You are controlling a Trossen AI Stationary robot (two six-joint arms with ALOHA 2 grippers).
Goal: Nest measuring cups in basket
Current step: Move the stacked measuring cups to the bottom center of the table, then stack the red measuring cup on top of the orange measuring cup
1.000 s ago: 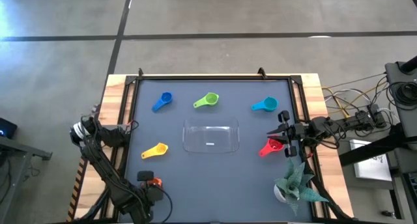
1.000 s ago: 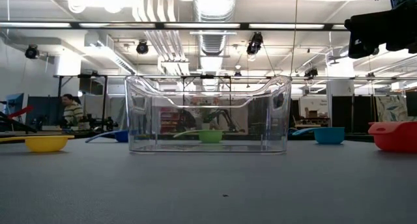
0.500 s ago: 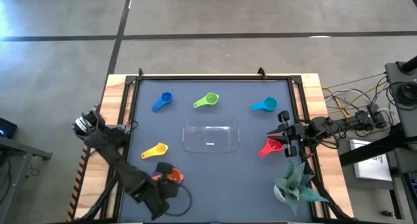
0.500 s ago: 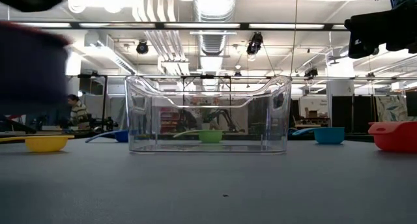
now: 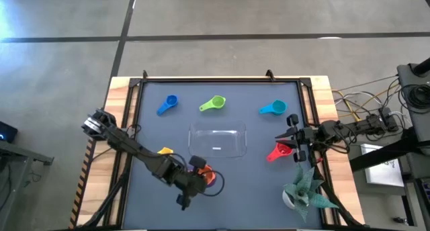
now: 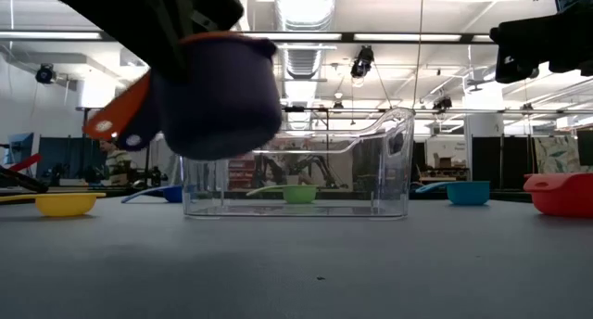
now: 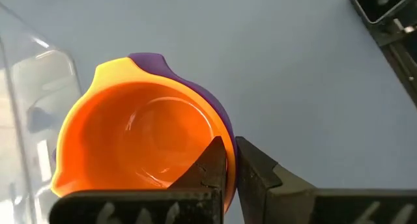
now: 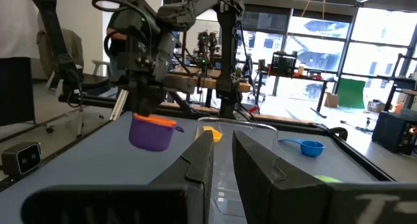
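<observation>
An orange measuring cup [image 7: 140, 142] sits nested inside a purple one [image 6: 218, 101]. My left gripper [image 5: 199, 169] is shut on the pair, in the air near the basket's near left corner. The clear basket [image 5: 217, 140] stands mid-table. The dark blue [image 5: 167, 104], green [image 5: 213, 104] and light blue [image 5: 273, 109] cups lie along the far side. The yellow cup [image 5: 163, 151] lies left of the basket, partly under my left arm. The red cup [image 5: 279, 152] lies to the basket's right. My right gripper [image 5: 293, 138] waits by the red cup, narrowly open with nothing between its fingers. My left gripper pinches the nested cups' wall at the rim [image 7: 220, 127]. One finger [image 7: 212, 162] is inside the orange cup and the other [image 7: 257, 165] is outside the purple one. The fingers slant down from above. The pair hangs clear of the table, mouth up, handles [image 6: 116, 120] pointing sideways.
A potted green plant [image 5: 306, 191] stands at the near right corner. A raised frame [image 5: 134, 123] borders the grey mat. Bare mat lies between the basket and the near edge.
My left gripper has swung from the near left corner toward the table's right and toward the basket, rising and rolling its wrist. The orange and purple cups have gone with it and now hang clear of the mat in front of the basket's left end.
</observation>
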